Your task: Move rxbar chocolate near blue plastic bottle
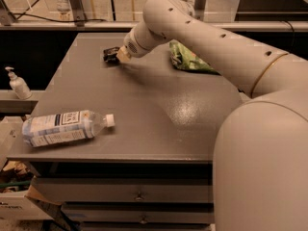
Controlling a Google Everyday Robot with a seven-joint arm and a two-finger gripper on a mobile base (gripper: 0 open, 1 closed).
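The rxbar chocolate, a small dark flat bar, lies at the far left of the grey table. My gripper is at the bar's right edge, low over the table, its fingers visible beyond my wrist. The blue plastic bottle lies on its side at the table's front left, white cap pointing right. The bar and the bottle are far apart.
A green chip bag lies at the far right of the table, partly behind my arm. A small white pump bottle stands on a ledge left of the table. My large arm fills the right side. Drawers sit below the table front.
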